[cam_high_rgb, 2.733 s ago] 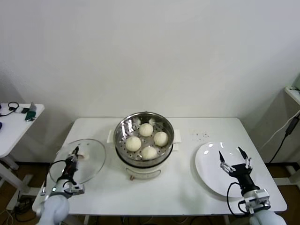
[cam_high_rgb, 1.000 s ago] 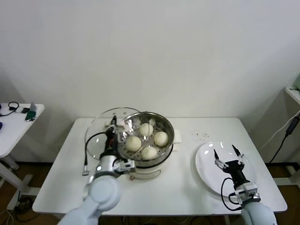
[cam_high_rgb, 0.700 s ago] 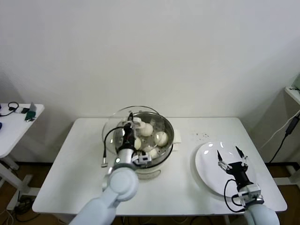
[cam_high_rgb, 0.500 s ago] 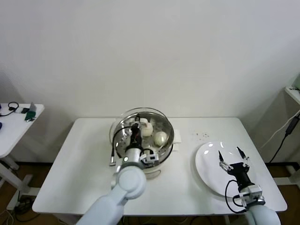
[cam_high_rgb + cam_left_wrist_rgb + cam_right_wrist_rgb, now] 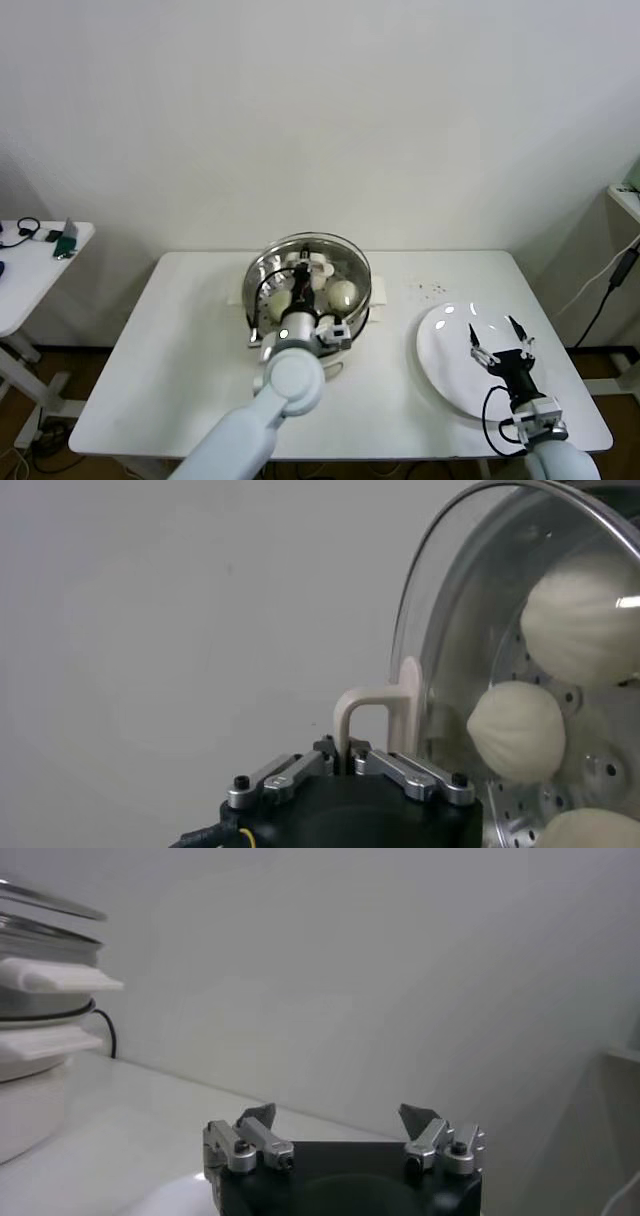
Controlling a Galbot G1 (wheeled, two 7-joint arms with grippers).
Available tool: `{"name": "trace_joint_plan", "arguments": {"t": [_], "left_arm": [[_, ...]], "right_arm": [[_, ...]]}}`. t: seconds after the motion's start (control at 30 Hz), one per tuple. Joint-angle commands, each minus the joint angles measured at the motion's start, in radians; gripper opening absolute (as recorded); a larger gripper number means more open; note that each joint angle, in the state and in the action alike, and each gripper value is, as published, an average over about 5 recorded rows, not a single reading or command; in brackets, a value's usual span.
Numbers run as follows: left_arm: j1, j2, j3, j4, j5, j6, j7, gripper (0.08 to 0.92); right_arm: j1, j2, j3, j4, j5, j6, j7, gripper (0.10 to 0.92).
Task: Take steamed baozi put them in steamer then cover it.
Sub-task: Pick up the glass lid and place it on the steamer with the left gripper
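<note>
Right now the left gripper [image 5: 350, 763] is squeezed tight on the white handle [image 5: 378, 712] of the round glass lid [image 5: 309, 244]. This clear lid lies flat over the shiny metal steamer [image 5: 357, 302], at the table's [image 5: 180, 350] twelve o'clock. Smooth, round steamed baozi [image 5: 518, 731] sit inside on the holey bottom. At four o'clock, the right gripper [image 5: 502, 347] hangs spread wide above the flat white plate [image 5: 445, 375].

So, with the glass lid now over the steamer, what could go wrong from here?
1. The left gripper is shut on the white handle of the round clear glass lid. If released off centre, the lid could sit crooked on the shiny steel steamer.
2. The cream-white round baozi lie close under the glass and might be pressed.
</note>
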Motion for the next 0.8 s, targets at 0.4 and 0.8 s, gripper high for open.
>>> {"name": "trace_joint_plan", "arguments": {"t": [0.4,0.8], "left_arm": [[-0.001,-0.014,0.01,0.04,0.002,0.049,0.0,0.153],[-0.005,-0.004,0.009,0.053,0.003,0.049,-0.013,0.153]], "right_arm": [[0.0,0.016,0.015,-0.003,0.0,0.004,-0.009,0.823],[0.002,0.033,0.019,-0.003,-0.004,0.007,-0.011,0.823]]}}
